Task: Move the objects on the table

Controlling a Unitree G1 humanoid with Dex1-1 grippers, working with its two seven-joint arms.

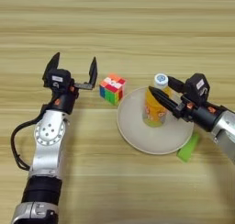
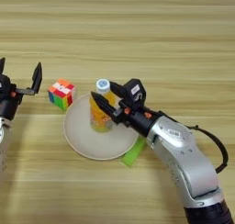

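Observation:
An orange drink bottle (image 1: 154, 109) with a white cap stands upright on a round cream plate (image 1: 137, 136). My right gripper (image 1: 159, 84) reaches in from the right, opening around the bottle's upper part, one finger in front and one behind. Just left of the plate, a multicoloured puzzle cube (image 1: 112, 88) rests on the table (image 1: 137, 25). My left gripper (image 1: 75, 58) is open, its fingers pointing away from me a little left of the cube and touching nothing. A bright green block (image 1: 188, 147) lies at the plate's right front rim, partly tucked under it.
My left forearm (image 1: 48, 140) runs up the left side with a black cable looping beside it. The right forearm (image 2: 183, 154) crosses the right front part of the table.

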